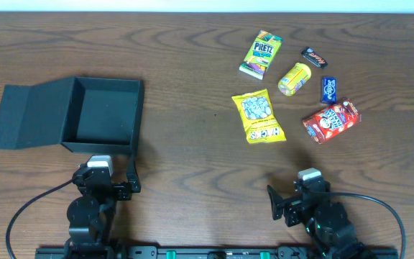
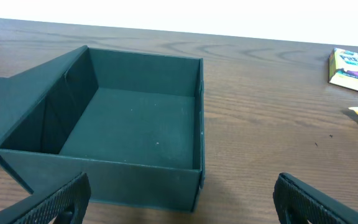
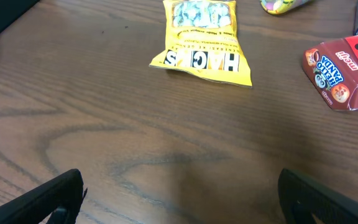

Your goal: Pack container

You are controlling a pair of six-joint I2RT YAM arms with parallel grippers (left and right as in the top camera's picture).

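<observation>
Container (image 1: 105, 115): left part of table (image 1: 192, 180), lid flap folded open to its left.
Left tool (image 1: 105, 176): spread wide, just in front of container's near wall.
Right tool (image 1: 304, 191): spread wide, low over table, facing yellow packet (image 1: 258, 116).
Snacks: six, loose on the right, well apart from container.

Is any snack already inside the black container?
No, the container stands open and the left wrist view shows its floor bare.
</observation>
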